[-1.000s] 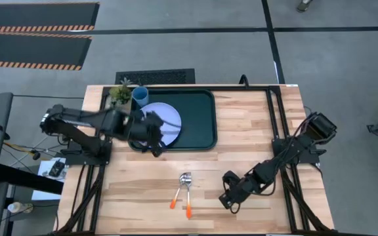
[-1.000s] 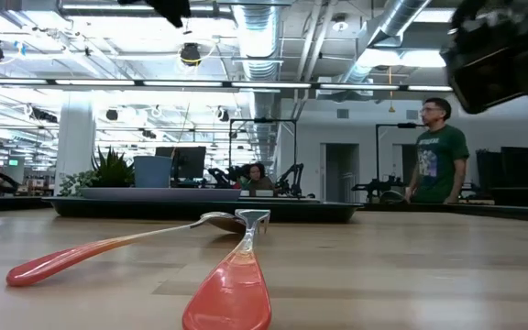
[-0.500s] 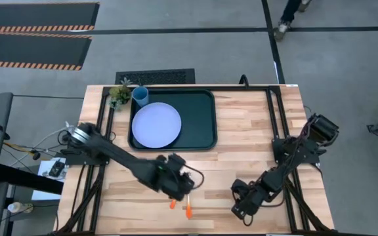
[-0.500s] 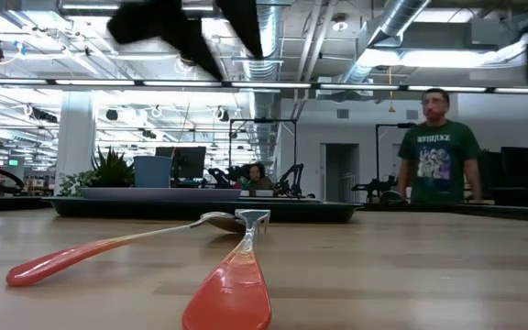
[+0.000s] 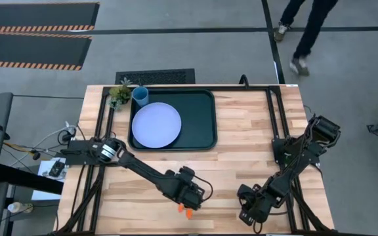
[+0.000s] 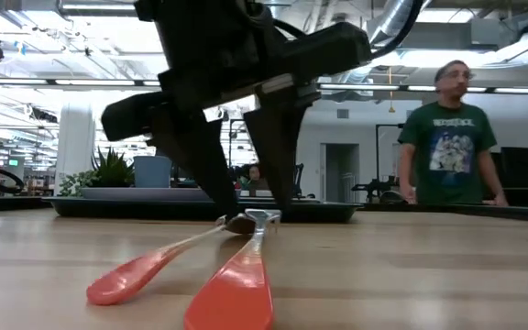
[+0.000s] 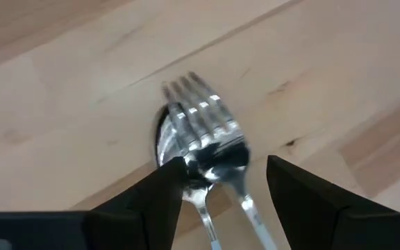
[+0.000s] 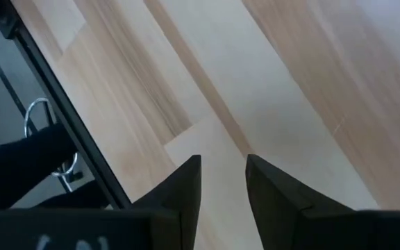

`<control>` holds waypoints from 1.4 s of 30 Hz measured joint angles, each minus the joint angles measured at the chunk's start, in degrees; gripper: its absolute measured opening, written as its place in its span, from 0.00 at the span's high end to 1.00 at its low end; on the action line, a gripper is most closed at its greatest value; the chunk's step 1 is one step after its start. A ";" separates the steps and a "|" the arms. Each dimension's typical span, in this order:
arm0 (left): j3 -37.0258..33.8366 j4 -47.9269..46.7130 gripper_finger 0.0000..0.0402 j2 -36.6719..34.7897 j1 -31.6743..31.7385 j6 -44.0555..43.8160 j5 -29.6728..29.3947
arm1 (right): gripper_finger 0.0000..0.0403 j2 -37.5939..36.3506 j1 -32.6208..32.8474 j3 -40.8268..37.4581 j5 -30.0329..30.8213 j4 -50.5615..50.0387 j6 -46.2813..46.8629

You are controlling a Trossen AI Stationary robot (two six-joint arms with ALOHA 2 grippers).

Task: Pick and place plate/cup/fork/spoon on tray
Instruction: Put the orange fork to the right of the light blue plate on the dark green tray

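The fork [image 7: 203, 118] lies on the wooden table with its tined head across the spoon's bowl [image 7: 162, 142]. Both orange handles point toward the near edge [image 6: 232, 293] [image 6: 145, 270]. My left gripper [image 7: 224, 184] is open and low over the two heads [image 5: 189, 193], with one finger on each side of the fork's neck. The plate [image 5: 156, 124] lies in the tray [image 5: 202, 118], and the cup [image 5: 140, 96] stands at the tray's far left corner. My right gripper [image 8: 222, 180] is empty near the table's near right edge [image 5: 251, 211], its fingers a narrow gap apart. My left gripper comes from above, pointing down, its fingers standing across the fork's neck. One fingertip [image 7: 172, 177] stands against the edge of the spoon's bowl [image 7: 160, 149]. The other finger [image 7: 290, 184] stands clear of the fork. Fork and spoon both lie on the table.
A small potted plant [image 5: 118, 94] stands beside the tray's far left corner. Bare wood lies between the tray and the cutlery. A person in a green shirt [image 6: 447, 137] stands beyond the table's far side.
My left gripper has gone from over the plate toward the table's near edge and come down on the fork and spoon heads. The spoon's handle has swung toward the fork's handle while its bowl stayed in place. My right gripper has moved toward the near edge.
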 joint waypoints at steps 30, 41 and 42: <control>7.92 -3.00 0.50 1.08 -1.43 -0.91 -2.17 | 0.67 0.00 0.45 0.01 2.02 -0.32 -0.21; 7.86 -1.95 0.50 3.75 -3.03 -5.40 0.14 | 0.67 0.00 0.43 0.02 3.29 -0.55 -0.46; 7.86 -1.43 0.50 4.32 -3.08 -5.70 0.64 | 0.67 0.00 0.43 0.02 3.29 -0.55 -0.49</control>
